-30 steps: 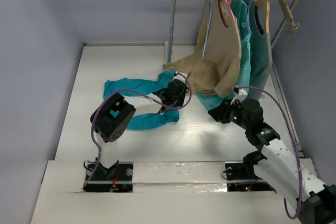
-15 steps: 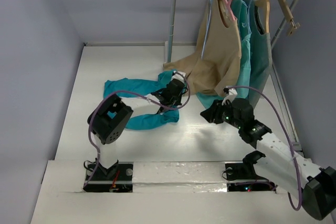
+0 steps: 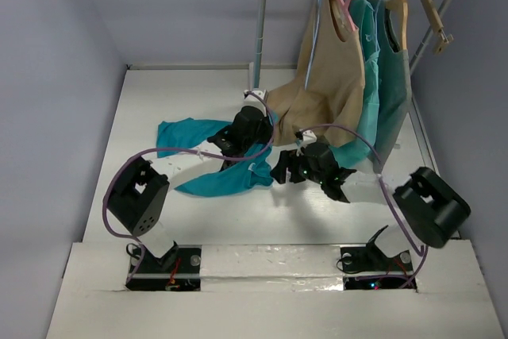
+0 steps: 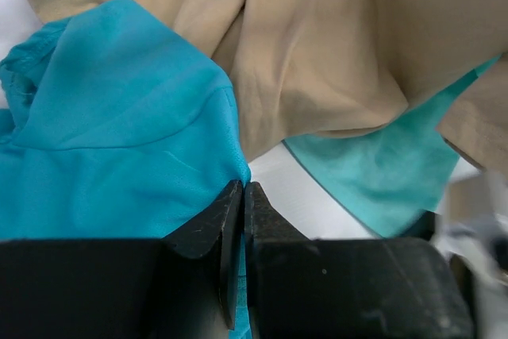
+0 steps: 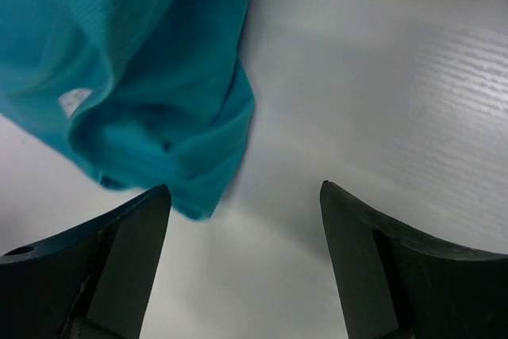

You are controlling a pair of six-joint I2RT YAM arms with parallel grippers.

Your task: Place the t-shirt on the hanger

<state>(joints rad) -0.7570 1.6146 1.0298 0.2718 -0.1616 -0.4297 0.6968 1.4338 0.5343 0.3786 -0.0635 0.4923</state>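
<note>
The teal-blue t-shirt (image 3: 198,160) lies crumpled on the white table, left of centre. My left gripper (image 3: 244,131) is shut on a fold at its right end, and teal cloth shows between the closed jaws in the left wrist view (image 4: 244,190). My right gripper (image 3: 279,172) is open and empty just right of the shirt's edge. In the right wrist view (image 5: 244,190) the t-shirt (image 5: 159,69) with its pale label (image 5: 73,101) lies just beyond the left finger. The thin light-blue hanger (image 3: 314,37) hangs on the rail beside the beige shirt.
A clothes rack (image 3: 261,29) stands at the back. It holds a beige shirt (image 3: 333,85) on a pink hanger (image 3: 346,5), greener teal tops (image 3: 389,77) and a wooden hanger (image 3: 432,9). The beige shirt's hem (image 4: 333,37) drapes onto the table just beyond my left gripper.
My right arm has swung left across the table and its open gripper now sits at the t-shirt's right edge. My left gripper has risen, pulling the t-shirt fold with it.
</note>
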